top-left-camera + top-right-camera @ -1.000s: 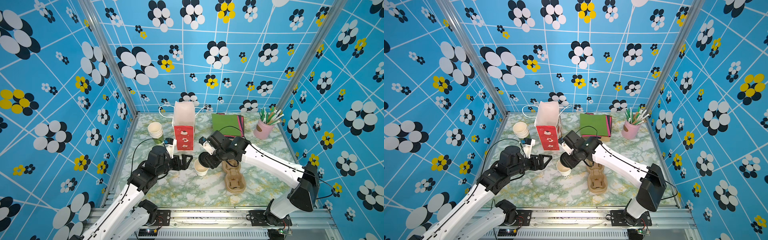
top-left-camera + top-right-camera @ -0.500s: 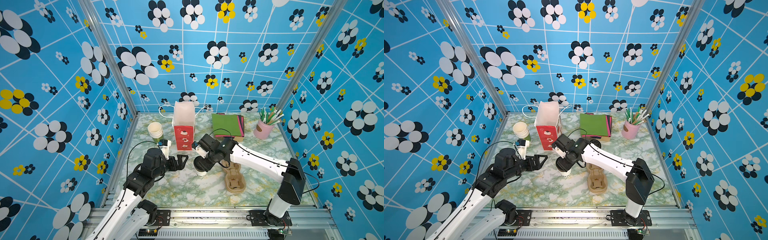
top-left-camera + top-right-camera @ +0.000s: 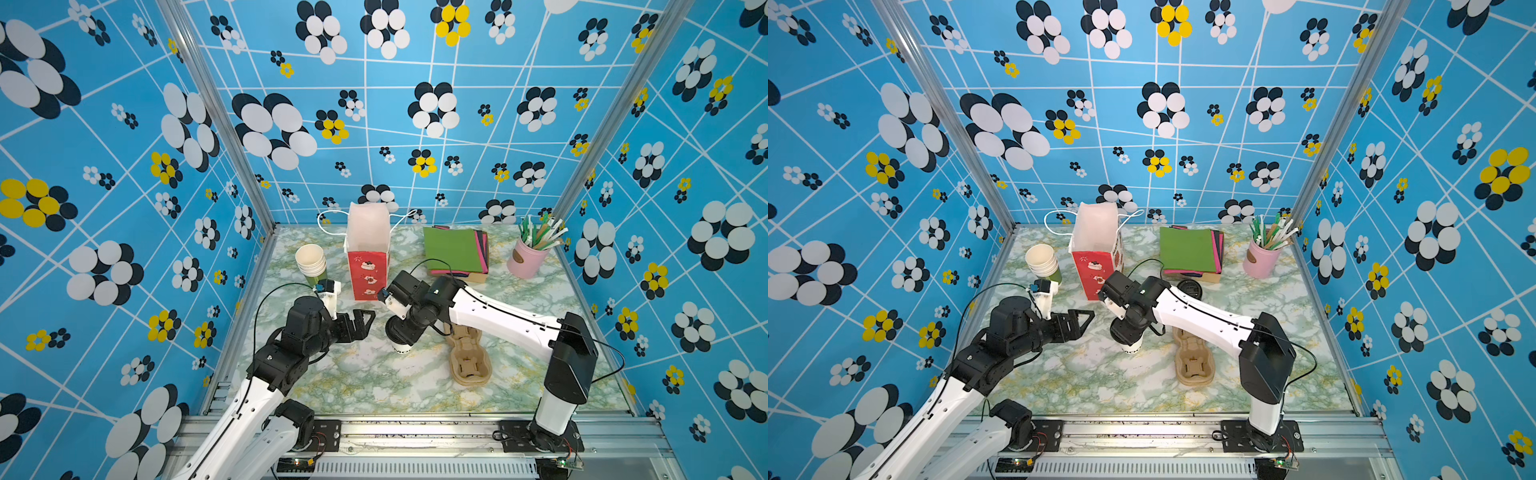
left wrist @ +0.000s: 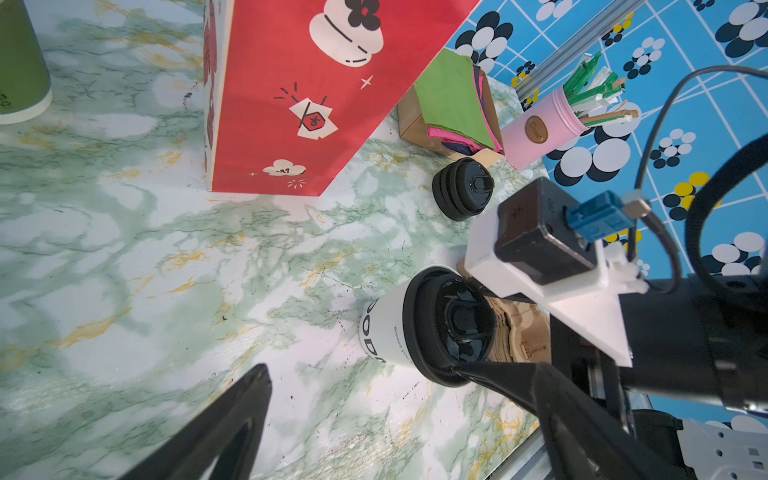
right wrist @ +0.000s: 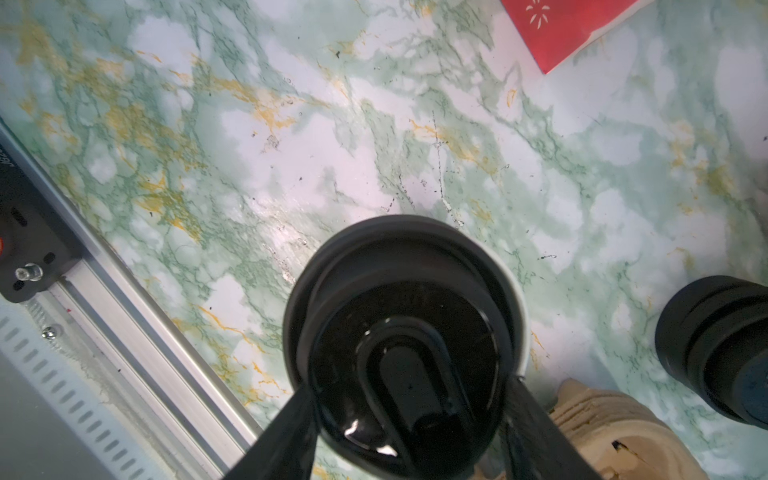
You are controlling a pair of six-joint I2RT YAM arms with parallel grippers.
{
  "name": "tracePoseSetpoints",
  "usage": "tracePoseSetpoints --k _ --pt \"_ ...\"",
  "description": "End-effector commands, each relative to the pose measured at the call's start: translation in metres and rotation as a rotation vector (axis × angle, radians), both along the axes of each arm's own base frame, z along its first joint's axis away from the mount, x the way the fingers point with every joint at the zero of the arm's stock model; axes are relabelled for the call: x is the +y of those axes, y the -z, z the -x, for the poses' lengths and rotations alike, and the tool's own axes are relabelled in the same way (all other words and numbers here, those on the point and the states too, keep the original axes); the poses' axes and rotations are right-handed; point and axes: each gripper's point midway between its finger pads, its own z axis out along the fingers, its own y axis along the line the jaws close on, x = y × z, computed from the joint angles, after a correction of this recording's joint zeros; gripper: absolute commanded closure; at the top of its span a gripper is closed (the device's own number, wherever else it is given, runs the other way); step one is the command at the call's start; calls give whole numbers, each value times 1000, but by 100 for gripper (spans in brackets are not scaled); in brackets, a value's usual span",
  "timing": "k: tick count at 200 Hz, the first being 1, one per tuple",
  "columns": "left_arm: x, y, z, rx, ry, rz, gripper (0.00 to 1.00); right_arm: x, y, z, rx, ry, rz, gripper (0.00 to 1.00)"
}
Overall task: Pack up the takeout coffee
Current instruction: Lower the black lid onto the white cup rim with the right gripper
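The takeout coffee (image 3: 401, 348) (image 3: 1133, 348), a white paper cup with dark lettering and a black sip lid (image 5: 399, 291), stands upright on the marble table. My right gripper (image 3: 400, 332) (image 5: 409, 399) comes down from above, its two fingers pressed against opposite sides of the lid. My left gripper (image 3: 368, 322) (image 4: 359, 370) hovers open a little to the left of the cup (image 4: 386, 328), not touching it. The red and white paper bag (image 3: 368, 266) stands open just behind the cup.
A brown cardboard cup carrier (image 3: 469, 357) lies right of the cup. A stack of black lids (image 3: 1190, 288) sits behind my right arm. Nested lidless cups (image 3: 311, 259) stand at the back left, coloured napkins (image 3: 455, 249) and a pink straw holder (image 3: 525, 259) at the back right.
My right gripper came down with the black lid onto the cup, which stood uncovered a second ago. My left gripper drew back slightly from the cup.
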Motion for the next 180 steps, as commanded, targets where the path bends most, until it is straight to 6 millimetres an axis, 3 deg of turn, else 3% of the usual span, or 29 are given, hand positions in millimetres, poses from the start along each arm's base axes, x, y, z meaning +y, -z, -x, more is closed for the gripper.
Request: tracePoseSetpoints --k 1,55,104,144,180 --pt "3 8 2 18 -11 1 1 -5 2 2 7 -16 64 38" --pt "3 7 1 17 -13 5 1 4 -19 -1 -28 -16 2 38" --pt "4 5 2 11 -14 9 1 -1 -34 -3 -58 -8 3 38" --pt "3 5 3 9 -7 17 1 -11 -33 -4 -72 6 43 38" --pt "1 5 2 12 -1 23 1 -8 -24 -1 -48 5 40 38"
